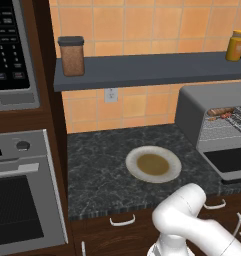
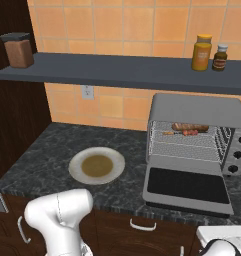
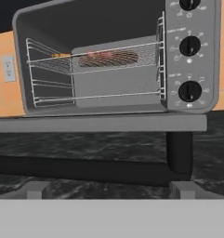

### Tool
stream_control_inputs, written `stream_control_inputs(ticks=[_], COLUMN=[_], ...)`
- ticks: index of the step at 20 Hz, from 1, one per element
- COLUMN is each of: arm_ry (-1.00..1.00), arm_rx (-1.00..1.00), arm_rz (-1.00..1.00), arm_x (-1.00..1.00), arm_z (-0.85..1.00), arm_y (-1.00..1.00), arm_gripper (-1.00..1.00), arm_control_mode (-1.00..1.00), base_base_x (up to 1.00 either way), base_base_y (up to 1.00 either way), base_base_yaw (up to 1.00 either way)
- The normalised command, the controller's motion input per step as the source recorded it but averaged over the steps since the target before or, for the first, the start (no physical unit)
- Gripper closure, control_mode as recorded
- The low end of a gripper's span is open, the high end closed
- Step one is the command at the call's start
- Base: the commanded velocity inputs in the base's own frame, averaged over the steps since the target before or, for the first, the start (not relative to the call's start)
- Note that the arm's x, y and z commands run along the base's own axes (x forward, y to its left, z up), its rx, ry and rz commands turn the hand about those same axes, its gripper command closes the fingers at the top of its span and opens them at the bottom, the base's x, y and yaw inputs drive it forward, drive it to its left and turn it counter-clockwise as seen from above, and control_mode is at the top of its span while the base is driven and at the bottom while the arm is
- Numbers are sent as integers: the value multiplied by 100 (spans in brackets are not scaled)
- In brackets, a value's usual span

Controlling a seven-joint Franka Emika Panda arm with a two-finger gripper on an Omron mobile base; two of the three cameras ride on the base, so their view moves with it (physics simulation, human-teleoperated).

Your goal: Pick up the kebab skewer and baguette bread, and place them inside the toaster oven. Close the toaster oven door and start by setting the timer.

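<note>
On the counter's right end sits the oven (image 2: 197,145), door (image 2: 187,186) dropped flat and wide open. Up on the wire rack (image 3: 95,60) the baguette (image 2: 190,126) and the skewer (image 2: 184,133) lie side by side, the skewer just in front, so the loading looks done. Next in line, by my reading: the door. It's a stiff glass panel in a metal frame, hinged low; it should swing up as one rigid piece, fairly light, though smooth glass gives little purchase. Best bet is to get under the front lip, or catch the dark handle bar (image 3: 85,169) seen in the hand view, and lift. And the gripper (image 3: 111,190)? Low, right in front of that door edge, looking straight into the cavity, jaws spread about as wide as they go, both tips apart, nothing between them, nothing touched that I can make out. The three knobs (image 3: 189,45) wait at the right.
</note>
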Motion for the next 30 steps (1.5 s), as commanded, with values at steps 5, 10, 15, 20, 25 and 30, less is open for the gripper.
stream_control_inputs(ticks=[5, 10, 15, 20, 25, 30], arm_ry=[6, 5, 1, 0, -4, -10], arm_rx=[0, -1, 0, 0, 0, 0], arm_rz=[-7, 0, 0, 0, 0, 0], arm_x=[6, 8, 21, 34, 42, 41], arm_z=[-5, -13, -4, 6, 36, 53], arm_y=[2, 16, 20, 14, 21, 42], arm_gripper=[-100, -100, -100, -100, -100, -100], arm_control_mode=[-100, -100, -100, -100, -100, -100], base_base_x=[0, 0, 0, 0, 0, 0], base_base_y=[0, 0, 0, 0, 0, 0], base_base_yaw=[0, 0, 0, 0, 0, 0])
